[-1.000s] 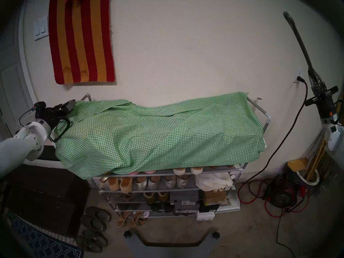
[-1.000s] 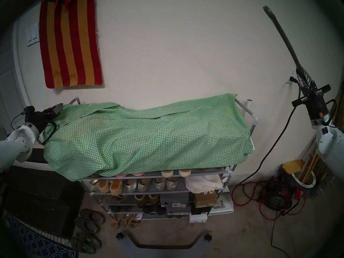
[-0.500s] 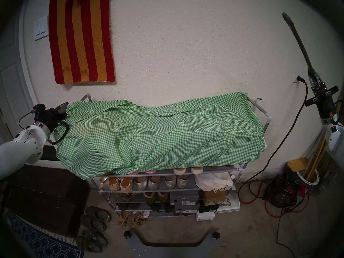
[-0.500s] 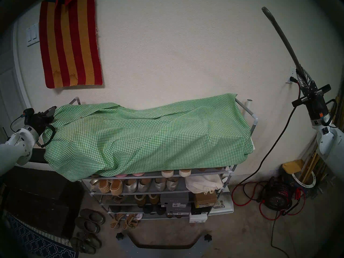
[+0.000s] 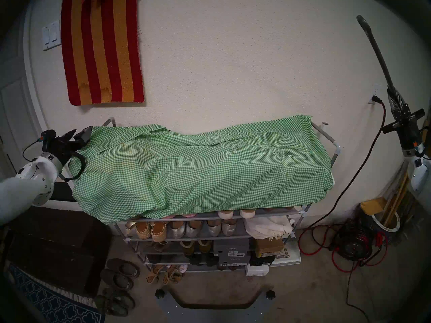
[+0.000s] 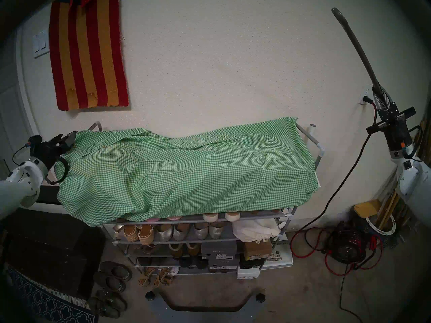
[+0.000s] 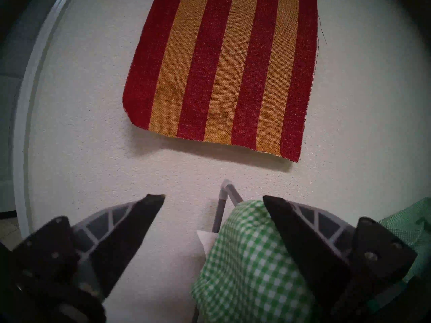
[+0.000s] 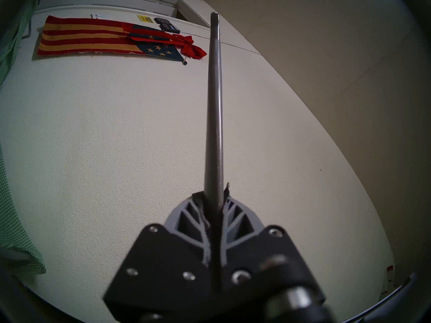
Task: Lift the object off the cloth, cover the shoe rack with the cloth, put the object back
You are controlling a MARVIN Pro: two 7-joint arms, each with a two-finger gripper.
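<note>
Left gripper [image 7: 213, 196] reopened beside cloth [image 5: 198, 166], shoehorn [image 8: 215, 105] aloft

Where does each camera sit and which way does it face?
Head pair: high up, looking down at the grey tube shoe rack under the green-and-white checked cloth; both arms at the edges.
Left wrist: level, facing the wall's red-and-orange striped rug; open left pincer beside the cloth.
Right wrist: tilted upward along the long grey metal shoehorn in the shut right pincer.
Shared: the rug shows in all views.
</note>
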